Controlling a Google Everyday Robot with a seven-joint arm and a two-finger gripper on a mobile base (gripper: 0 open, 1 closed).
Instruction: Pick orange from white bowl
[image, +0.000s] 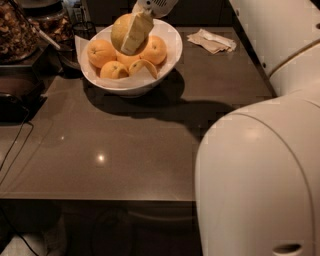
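Note:
The orange, large, pale and yellowish, is held just above the white bowl at the back of the table. My gripper comes down from the top edge and is shut on it, with one pale finger across its front. Several smaller, deeper-orange fruits lie in the bowl below and beside it. The second finger is hidden behind the orange.
A crumpled paper napkin lies right of the bowl. Jars and dark containers stand at the back left, with a dark appliance and cables on the left. My white arm fills the right and lower right. The table's front edge is near.

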